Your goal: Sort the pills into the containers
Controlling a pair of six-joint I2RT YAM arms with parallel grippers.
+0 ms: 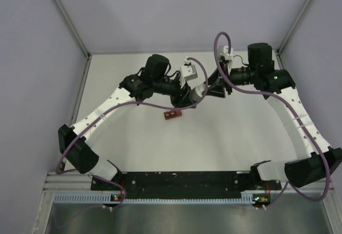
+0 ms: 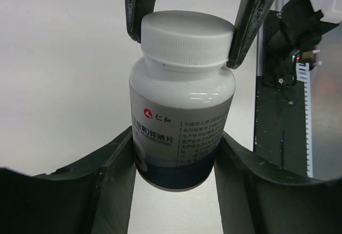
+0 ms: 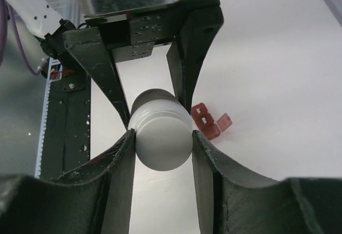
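bottle bridged between both arms, cap on, strip below
left end effector (image 2: 176, 154) pinched the pill bottle (image 2: 181, 111) round its body and right end effector (image 3: 163, 143) pressed onto the white cap (image 2: 187, 39); the bottle's long axis ran arm to arm, cap toward the right. the containers (image 3: 206, 119) lay on the bench (image 1: 224, 138) just under the bottle, nearer the left arm, so twisting off looked like the right's job.

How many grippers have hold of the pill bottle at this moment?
2. The left gripper clamps the pill bottle around its lower body; the right gripper pinches its white cap from the opposite end. Both are in plain view.
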